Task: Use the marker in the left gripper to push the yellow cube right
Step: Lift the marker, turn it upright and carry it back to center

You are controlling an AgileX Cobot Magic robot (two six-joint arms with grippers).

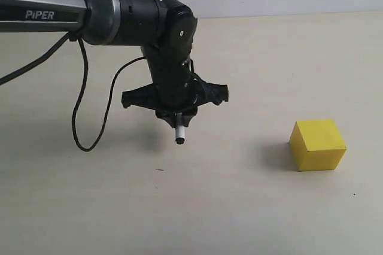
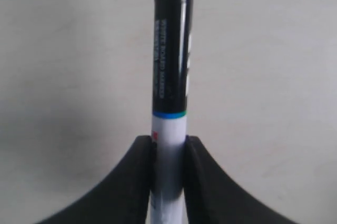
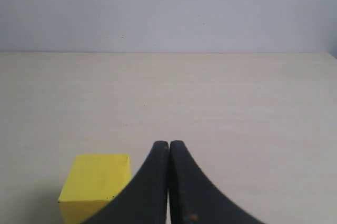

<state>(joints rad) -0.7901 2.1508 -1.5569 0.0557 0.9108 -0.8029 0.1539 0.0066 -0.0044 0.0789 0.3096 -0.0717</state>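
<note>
While the left gripper clamps the marker above the counter, the yellow cube sits well apart, toward the right edge. The right gripper is closed on nothing.

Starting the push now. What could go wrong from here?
The marker is pinched only near one end by the left gripper, so side load against the yellow cube may swivel it. Its tip looks clear of the table; contact high on the cube could tip it rather than slide it.
</note>
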